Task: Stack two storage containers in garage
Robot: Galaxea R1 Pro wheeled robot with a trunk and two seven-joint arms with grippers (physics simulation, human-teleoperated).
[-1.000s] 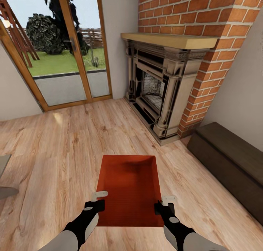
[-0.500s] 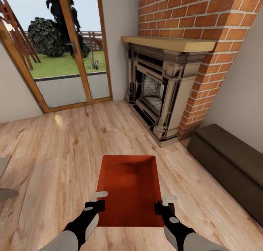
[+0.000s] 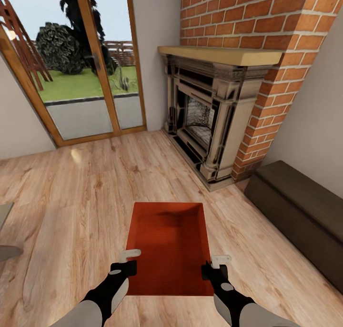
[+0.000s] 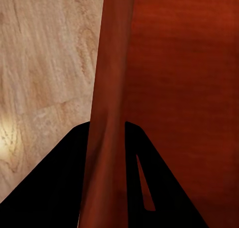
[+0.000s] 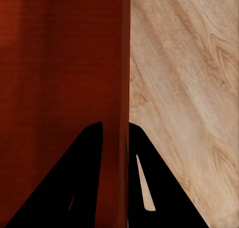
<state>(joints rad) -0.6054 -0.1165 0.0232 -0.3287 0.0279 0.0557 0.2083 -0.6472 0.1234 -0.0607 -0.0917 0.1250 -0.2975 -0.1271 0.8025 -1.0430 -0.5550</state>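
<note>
Storage container [image 3: 167,245] sits low in front of robot over wood plank floor [image 3: 85,193], w/ fireplace [image 3: 209,122] & glazed doors [image 3: 81,65] ahead. Left gripper [image 3: 127,260] pinches its left wall, right gripper [image 3: 214,265] pinches its right wall; wrist views show each wall between the black fingers [image 4: 59,188]

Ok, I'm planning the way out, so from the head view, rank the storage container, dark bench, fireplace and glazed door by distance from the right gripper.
1. Storage container: its wall sits between the right gripper fingers.
2. Dark bench: on the right, along the wall.
3. Fireplace: ahead, right of centre.
4. Glazed door: farthest, ahead to the left.
</note>
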